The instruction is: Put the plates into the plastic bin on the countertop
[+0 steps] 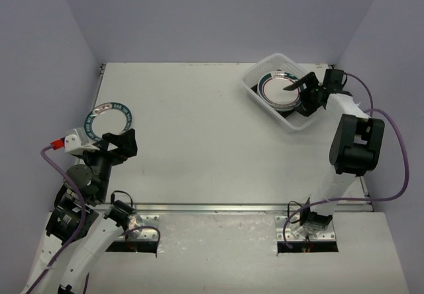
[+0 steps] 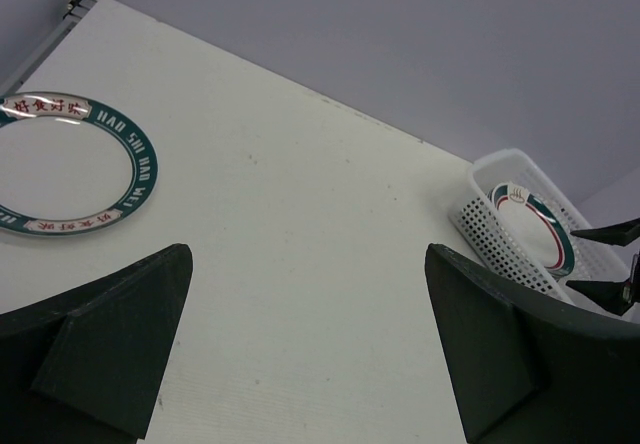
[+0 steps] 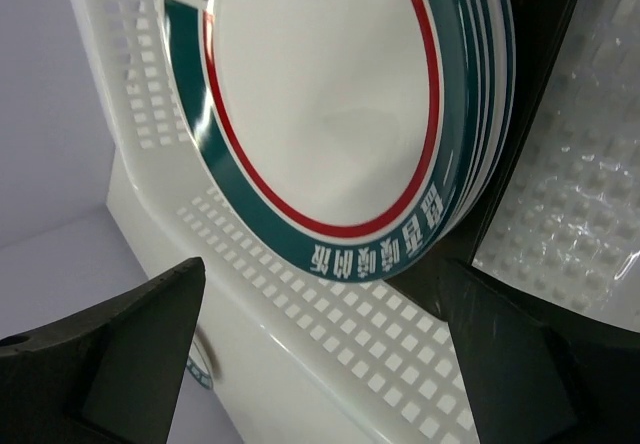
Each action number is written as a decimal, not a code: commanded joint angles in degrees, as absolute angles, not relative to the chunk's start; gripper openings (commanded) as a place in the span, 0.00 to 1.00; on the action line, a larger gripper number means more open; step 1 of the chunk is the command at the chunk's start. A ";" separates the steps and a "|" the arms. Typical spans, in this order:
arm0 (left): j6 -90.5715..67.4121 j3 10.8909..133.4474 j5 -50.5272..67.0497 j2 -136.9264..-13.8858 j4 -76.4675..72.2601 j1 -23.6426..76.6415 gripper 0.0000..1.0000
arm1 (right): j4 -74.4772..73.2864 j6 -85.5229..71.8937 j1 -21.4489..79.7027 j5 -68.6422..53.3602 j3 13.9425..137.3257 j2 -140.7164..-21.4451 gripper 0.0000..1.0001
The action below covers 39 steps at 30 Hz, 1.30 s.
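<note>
One round white plate [image 1: 108,122] with a teal rim and red characters lies flat at the countertop's [image 1: 199,148] left edge; its teal rim [image 2: 135,169] also shows in the left wrist view. My left gripper [image 1: 122,142] [image 2: 310,334] hovers just right of it, open and empty. At the back right stands the plastic bin [image 1: 291,125] [image 2: 500,239] [image 3: 330,334], holding a leaning stack of teal-and-red-rimmed plates [image 1: 278,89] [image 2: 535,224] [image 3: 330,94]. My right gripper [image 1: 305,92] [image 3: 320,354] sits at the bin's right side, open, its jaws apart below the stack's edge and holding nothing.
Lavender walls close in the countertop at the back and on both sides. A metal strip [image 1: 218,208] runs along the front edge by the arm bases. A dark flat object [image 3: 525,84] lies under the stacked plates inside the bin.
</note>
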<state>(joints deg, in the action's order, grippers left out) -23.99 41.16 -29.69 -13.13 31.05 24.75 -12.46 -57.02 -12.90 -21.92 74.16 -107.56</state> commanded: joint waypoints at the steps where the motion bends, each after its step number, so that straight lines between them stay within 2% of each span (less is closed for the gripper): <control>1: -23.34 40.89 -29.81 -14.70 28.65 24.17 1.00 | -16.19 -53.65 -11.76 -16.94 73.16 -101.39 0.99; 4: -23.90 40.96 -30.09 -17.46 28.74 24.11 1.00 | -16.64 -53.40 -11.72 -13.02 70.41 -96.43 0.99; 8: -23.92 42.51 -27.53 -29.49 29.72 24.10 1.00 | -12.44 -54.69 -11.18 -9.22 64.40 -85.02 0.99; 11: -28.35 44.86 -26.95 -39.95 32.07 23.88 1.00 | -10.37 -51.27 -6.86 -6.80 62.93 -75.22 0.99; 15: -38.25 45.15 -18.80 -50.67 26.09 22.44 1.00 | -11.16 -41.18 3.42 -4.17 62.18 -66.13 0.99; 17: -42.11 47.01 -16.24 -58.28 23.08 18.01 1.00 | -13.82 -34.37 8.92 -1.86 60.14 -64.05 0.99; 20: -47.79 46.86 -6.38 -64.91 19.27 2.00 1.00 | -21.85 -32.18 11.50 -4.05 56.87 -61.54 0.99; 21: -47.89 46.28 -6.38 -65.27 19.22 1.69 1.00 | -21.96 -32.16 11.65 -3.52 56.72 -61.28 0.99; 23: -50.97 44.02 -9.94 -63.25 18.60 -6.82 1.00 | -22.62 -31.48 16.04 -1.27 49.99 -50.70 0.99; 25: -52.56 40.28 -13.35 -59.32 17.81 -9.95 1.00 | -19.93 -30.57 16.35 -2.15 44.98 -44.18 0.99; 28: -55.28 35.80 -12.02 -58.10 14.52 -17.54 1.00 | -18.03 -32.71 16.35 -7.69 39.58 -37.02 0.99; 33: -56.36 31.57 -7.75 -66.11 1.24 -24.48 1.00 | -14.93 -35.33 16.35 -26.38 37.75 -33.64 0.99; 39: -57.92 30.17 2.02 -79.55 -10.73 -30.77 1.00 | -16.40 -34.89 16.38 -31.32 36.52 -32.32 0.99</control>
<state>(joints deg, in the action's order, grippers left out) -56.00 30.44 -5.74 -72.21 1.96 -26.96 -18.44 -34.76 16.36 -24.44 37.66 -33.73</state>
